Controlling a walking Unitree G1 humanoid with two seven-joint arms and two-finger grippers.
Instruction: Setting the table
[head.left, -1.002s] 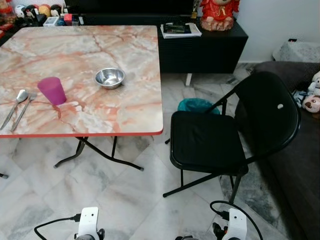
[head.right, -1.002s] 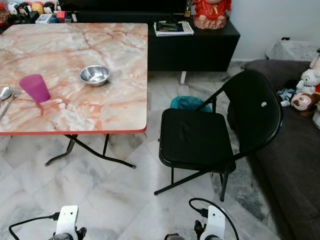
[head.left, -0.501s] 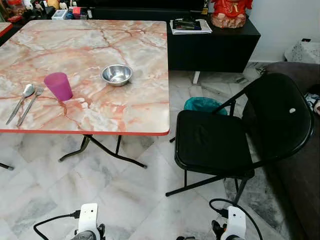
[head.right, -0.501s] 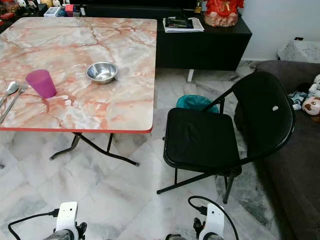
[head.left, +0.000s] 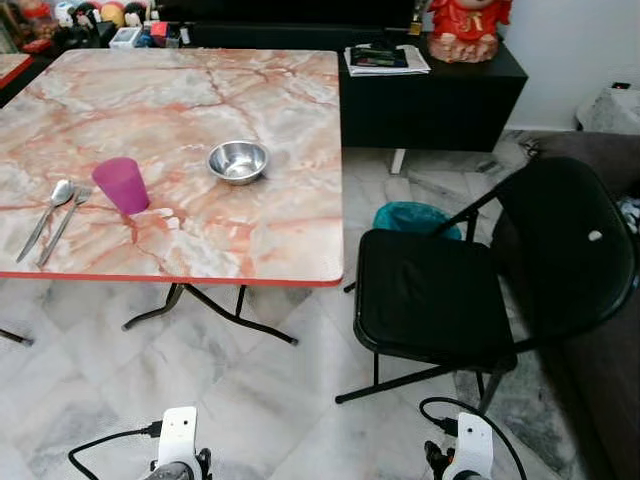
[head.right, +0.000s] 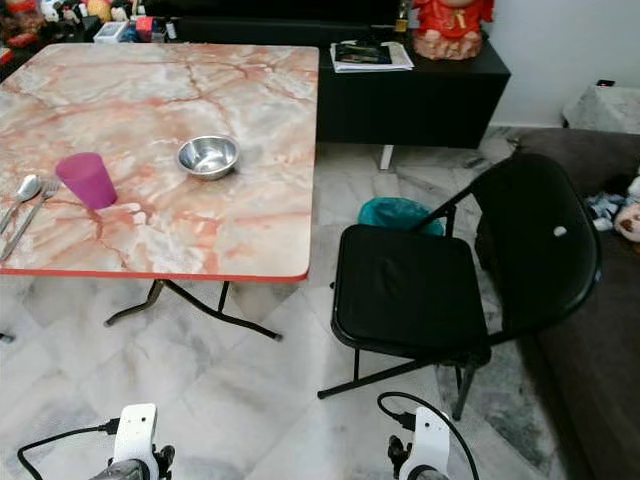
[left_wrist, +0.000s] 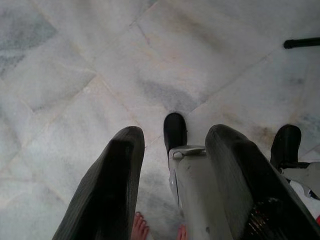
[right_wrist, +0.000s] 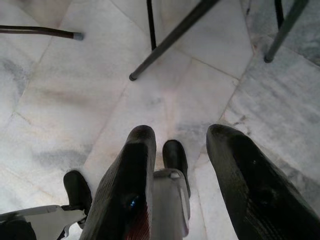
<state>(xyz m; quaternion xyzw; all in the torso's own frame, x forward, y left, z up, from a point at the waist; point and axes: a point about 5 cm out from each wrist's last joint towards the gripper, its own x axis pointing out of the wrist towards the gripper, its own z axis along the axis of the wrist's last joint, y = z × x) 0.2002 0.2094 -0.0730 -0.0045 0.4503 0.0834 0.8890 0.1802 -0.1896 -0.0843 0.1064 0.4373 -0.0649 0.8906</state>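
**Table partly set, robot standing off: hazards on the approach**

Item 1. Marble-patterned table (head.left: 250, 110), red-edged, folding legs. Carrying a pink cup (head.left: 121, 185), a steel bowl (head.left: 238, 161) at about 2 o'clock from the cup and apart from it, and a spoon (head.left: 50, 204) and fork (head.left: 62, 224) lying side by side at 9 o'clock from the cup, near the front edge.

Item 2. Black folding chair (head.left: 440, 295), standing at 3 o'clock from the table, just off its corner, seat facing the table's side. A teal bin (head.left: 415, 217) is sitting behind it.

Item 3. Left gripper (left_wrist: 172, 175), hanging idle over the marble floor, fingers (left_wrist: 112, 185) spread apart and holding nothing.

Item 4. Right gripper (right_wrist: 182, 170), hanging likewise above the floor near the chair's legs, fingers parted and empty.

Risks, as judged:
- The right arm is hanging close to the chair legs; stepping forward could be knocking the chair or catching the cable at the wrist.
- The table's leg is reaching out low over the floor; a foot could be clipping it and jolting everything on top.
- Spoon and fork are lying close to the front edge; a careless reach could be sweeping them off.
- The cup is light and tall, so a brush from a finger could be tipping it; whether it holds liquid probably cannot be told from here.
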